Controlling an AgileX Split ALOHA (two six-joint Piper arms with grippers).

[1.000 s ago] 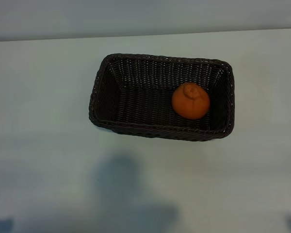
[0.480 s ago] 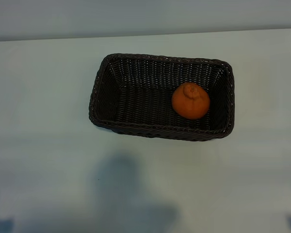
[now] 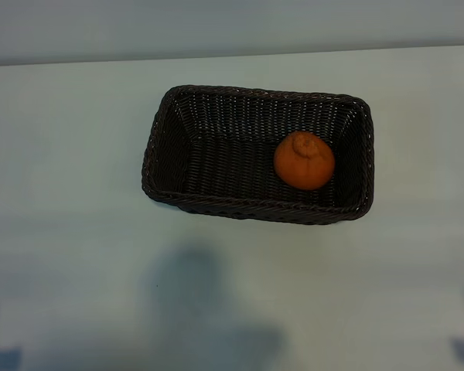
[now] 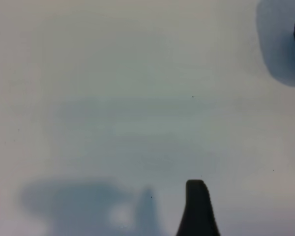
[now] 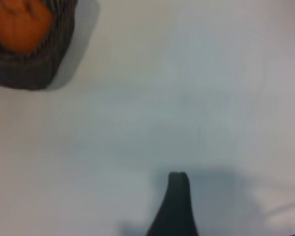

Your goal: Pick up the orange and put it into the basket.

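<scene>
Toward the basket's (image 3: pixel 162 139) three-o'clock end sits the orange (image 3: pixel 304 161), so the placing looks done. Both claws hang released and empty over bare tabletop (image 3: pixel 69 154), left claw (image 4: pixel 197 206) and right claw (image 5: pixel 174 204) well apart from it.

One round, bright orange citrus fruit with dimpled skin (image 3: pixel 304 161) is being counted, and one rectangular dark brown woven wicker basket (image 3: pixel 257 99). One pale table surface (image 3: pixel 69 154) is being seen. Two dark gripper fingers are being shown, one (image 4: pixel 197 209) in the left wrist view and one (image 5: pixel 174 206) in the right wrist view.
</scene>
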